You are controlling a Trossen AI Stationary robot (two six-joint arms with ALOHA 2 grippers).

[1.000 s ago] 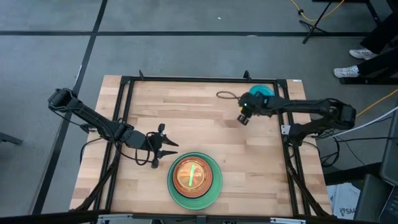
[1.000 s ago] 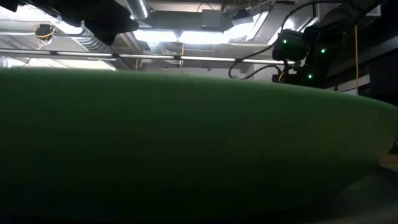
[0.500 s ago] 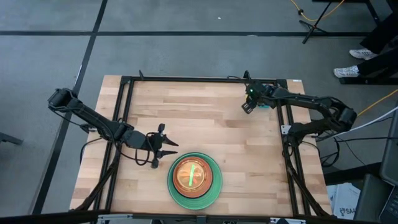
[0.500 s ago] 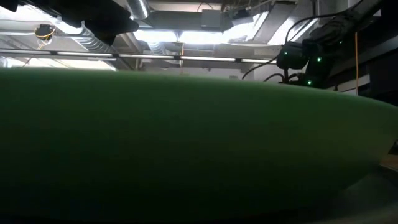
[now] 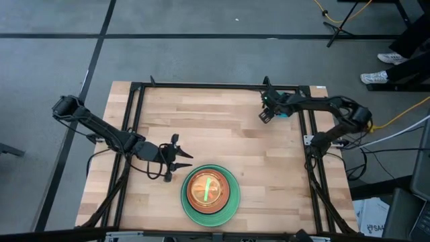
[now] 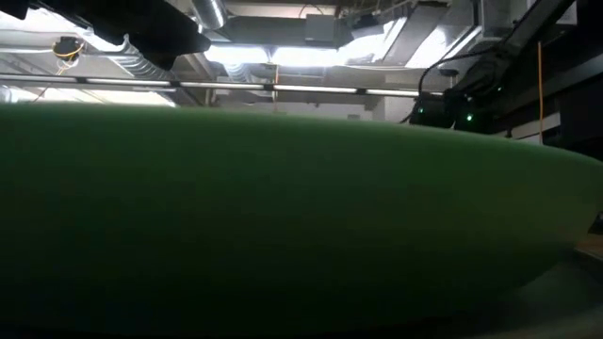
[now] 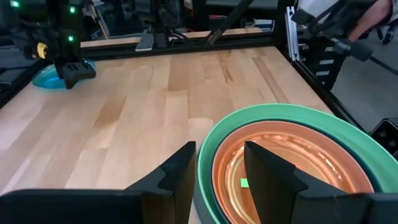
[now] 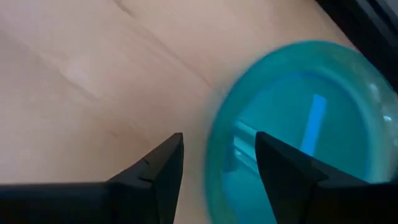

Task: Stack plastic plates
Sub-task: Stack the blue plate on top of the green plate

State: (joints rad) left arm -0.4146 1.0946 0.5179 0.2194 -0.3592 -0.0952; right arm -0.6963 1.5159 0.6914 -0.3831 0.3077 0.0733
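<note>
Blue plate (image 8: 298, 118) now lies just under the right gripper's (image 8: 217, 162) parted fingers, lowered since.

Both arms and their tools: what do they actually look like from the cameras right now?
Both arms are dark, slim, jointed links with black cables trailing along them. The left tool ends in two black pointed fingers with flat angular faces. The right tool has matching black fingers. Small green indicator lights glow on the right arm's wrist, seen from the left wrist and low views.

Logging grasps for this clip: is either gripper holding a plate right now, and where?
Nothing is held. The right gripper is open just over the blue plate rim; the left gripper is open beside the stack.
</note>
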